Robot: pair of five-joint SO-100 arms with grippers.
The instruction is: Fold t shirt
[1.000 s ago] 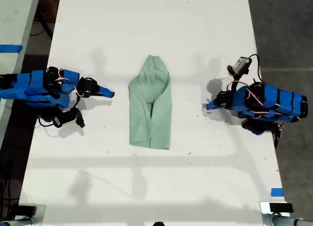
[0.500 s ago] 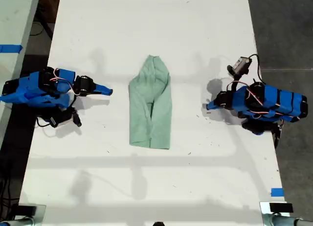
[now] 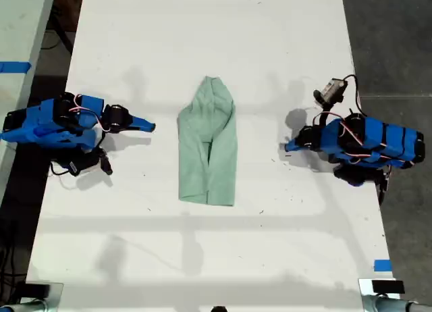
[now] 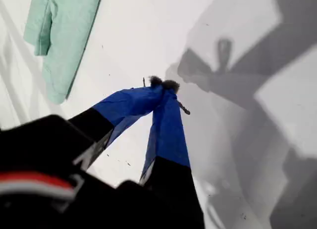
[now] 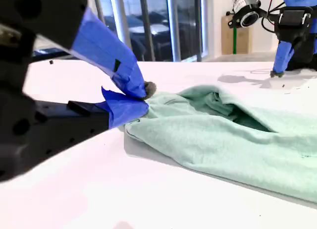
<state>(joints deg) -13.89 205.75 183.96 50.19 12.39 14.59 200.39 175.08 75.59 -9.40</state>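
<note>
The t shirt (image 3: pixel 208 153) lies creased in a long strip on the white table (image 3: pixel 202 258), between the two arms; my first gripper (image 3: pixel 289 148) sits clenched and empty, apart from the t shirt on the exterior view's right; my second gripper (image 3: pixel 150 127) points at the t shirt from the other side, also pinched closed on nothing, apart from the cloth.

1. I am looking at what seems a robotics lab: a long white worktable (image 3: pixel 202 258) is standing on a dark grey floor (image 3: pixel 391 42).
2. Strips of blue tape (image 3: pixel 382 265) are marking its edge.
3. Tall glass window panels (image 5: pixel 163 26) are showing behind.
</note>
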